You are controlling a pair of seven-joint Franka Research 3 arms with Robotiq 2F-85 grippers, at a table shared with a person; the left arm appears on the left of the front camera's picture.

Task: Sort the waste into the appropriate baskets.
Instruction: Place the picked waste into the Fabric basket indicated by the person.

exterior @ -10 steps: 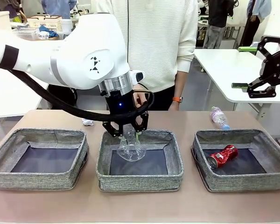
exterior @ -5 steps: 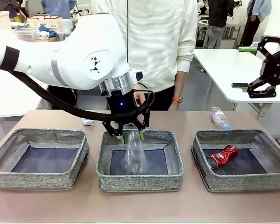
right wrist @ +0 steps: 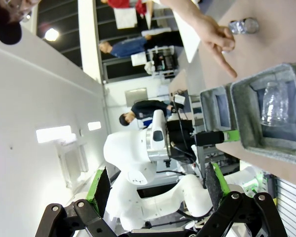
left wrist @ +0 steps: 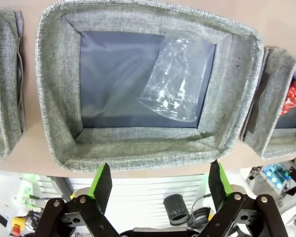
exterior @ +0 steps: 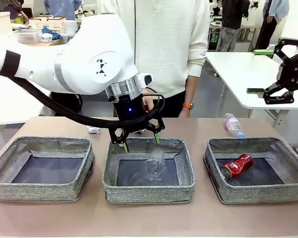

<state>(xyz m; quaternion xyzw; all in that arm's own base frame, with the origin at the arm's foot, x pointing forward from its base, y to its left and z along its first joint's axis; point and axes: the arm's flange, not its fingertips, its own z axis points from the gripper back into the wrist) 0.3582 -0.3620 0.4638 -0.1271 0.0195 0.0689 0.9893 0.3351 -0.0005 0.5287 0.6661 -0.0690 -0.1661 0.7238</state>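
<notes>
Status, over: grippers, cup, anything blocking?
Left gripper open above middle basket; right gripper open, raised, empty. Clear plastic cup lying in that basket. Bottle and paper wad on table beyond baskets; nothing blocking.

Front looks across, left wrist straight down; both show middle basket (exterior: 149,191).

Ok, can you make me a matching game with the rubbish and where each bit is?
1 clear cup
2 red can
3 bottle
4 paper wad

A on the table behind the right basket
B in the middle basket
C on the table near the left basket
D in the right basket

Pairs: 1-B, 2-D, 3-A, 4-C
</notes>
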